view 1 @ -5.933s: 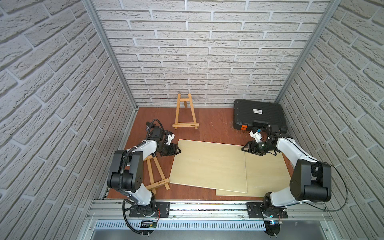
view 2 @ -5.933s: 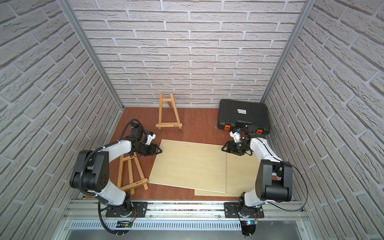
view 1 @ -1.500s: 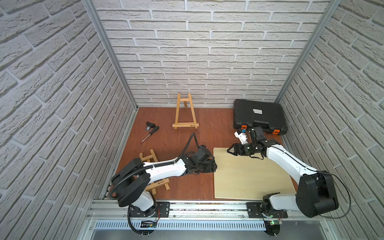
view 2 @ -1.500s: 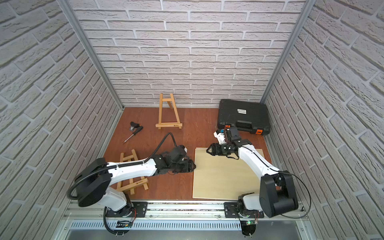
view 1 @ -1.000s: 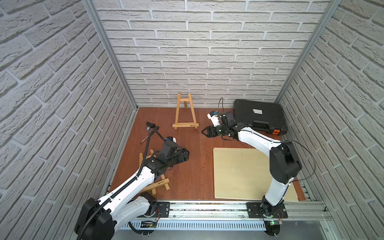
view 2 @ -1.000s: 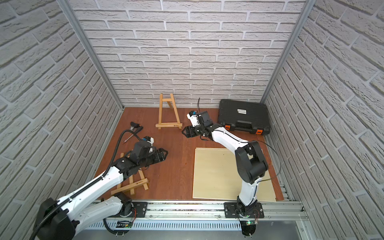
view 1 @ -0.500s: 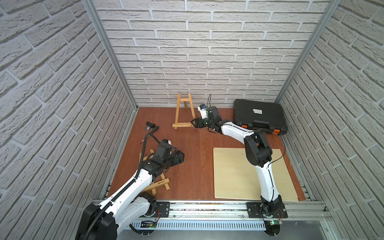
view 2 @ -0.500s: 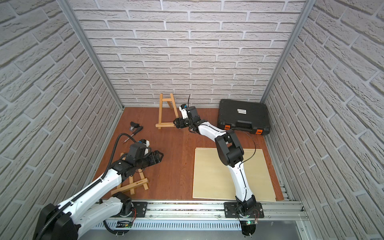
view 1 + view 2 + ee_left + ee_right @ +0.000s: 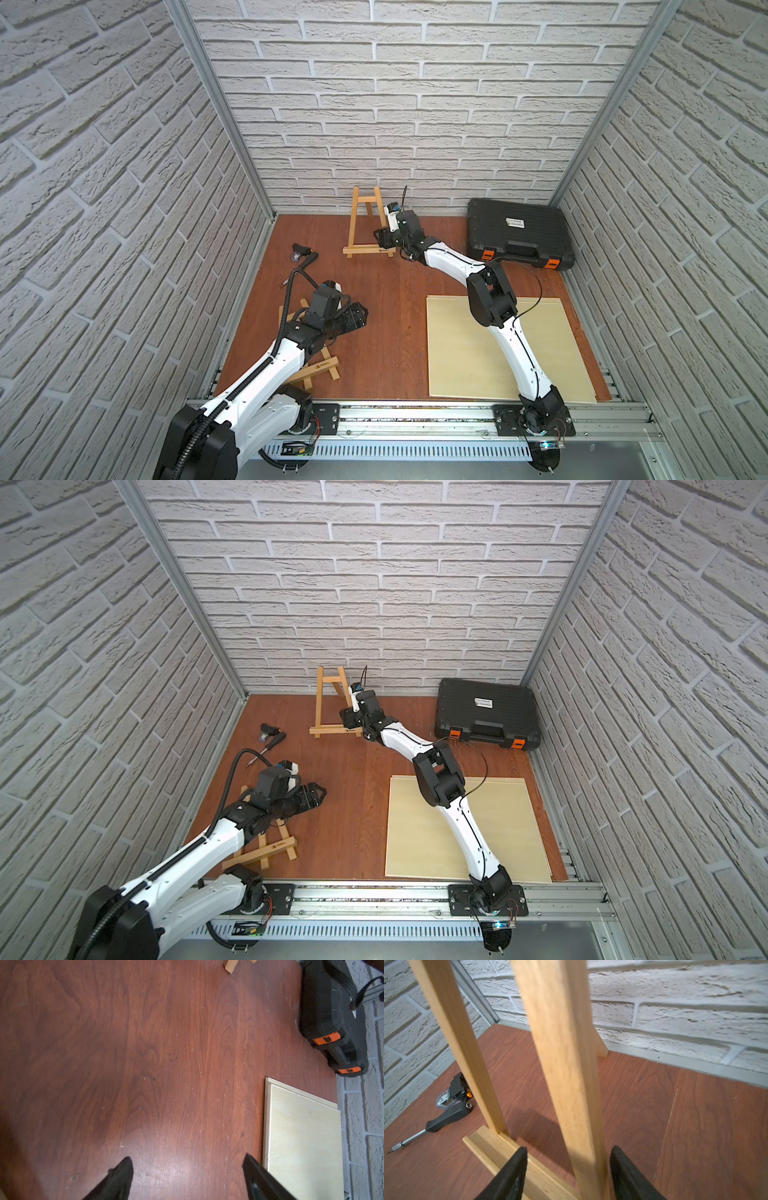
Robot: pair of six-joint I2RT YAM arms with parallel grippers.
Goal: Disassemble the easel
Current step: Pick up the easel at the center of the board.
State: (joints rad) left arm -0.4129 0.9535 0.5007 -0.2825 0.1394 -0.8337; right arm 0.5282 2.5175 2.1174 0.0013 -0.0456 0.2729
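Pale upright A-frame easel (image 9: 363, 250), leg between right tool's (image 9: 569, 1148) parted jaws; left tool (image 9: 187, 1156) gapes empty.

Table (image 9: 374, 274) with easel (image 9: 354, 226), board (image 9: 461, 349), case (image 9: 517, 235)

easel (image 9: 566, 1064) pale smooth wood; table (image 9: 145, 1043) glossy reddish wood; case (image 9: 517, 241) matt black plastic

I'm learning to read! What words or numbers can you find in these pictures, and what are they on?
No text here can be read.
On the case, a white label: too small to read.
On the standing easel, a ledge stamp: too small to read.
On the lying easel, a ledge stamp: too small to read.
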